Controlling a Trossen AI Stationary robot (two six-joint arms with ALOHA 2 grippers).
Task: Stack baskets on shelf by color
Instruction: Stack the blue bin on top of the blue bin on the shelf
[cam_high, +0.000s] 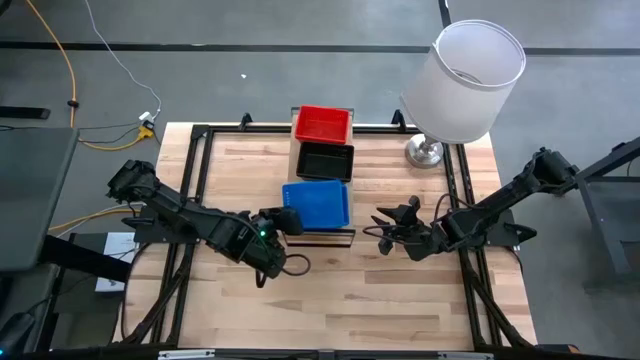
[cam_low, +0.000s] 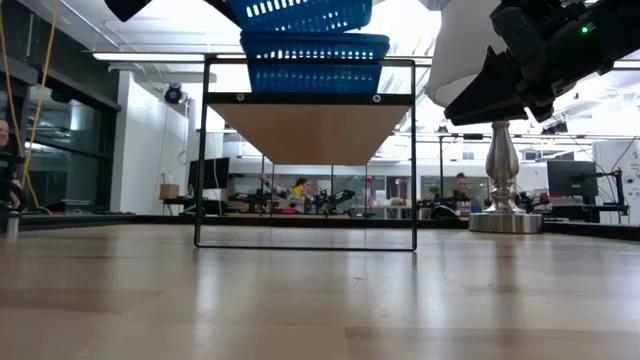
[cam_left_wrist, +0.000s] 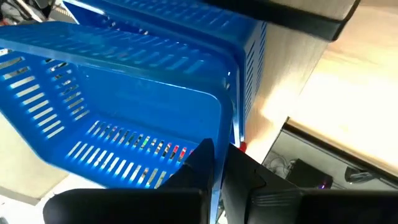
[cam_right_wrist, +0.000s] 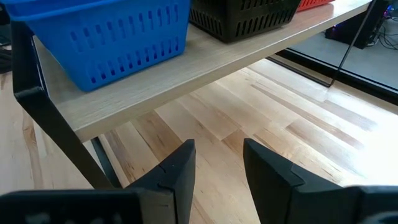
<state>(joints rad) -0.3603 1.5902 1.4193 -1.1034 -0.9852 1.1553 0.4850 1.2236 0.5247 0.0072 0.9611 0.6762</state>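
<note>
While pinching a blue basket (cam_left_wrist: 124, 106) rim, left hand (cam_high: 283, 222) at shelf (cam_right_wrist: 205, 65) edge; right hand (cam_high: 385, 228) spread.

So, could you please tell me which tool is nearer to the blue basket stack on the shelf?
Left. The left tool is shut on the top blue basket at its rim; the right tool hangs open beside the shelf, apart from it.

Premises: robotics lab in open-plan office. Evidence: desks with monitors (cam_low: 575, 180) at frame right, seated person (cam_low: 461, 190) mid-background, ceiling strip lights (cam_low: 150, 57) upper left, floor cables (cam_high: 110, 60) upper left.
</note>
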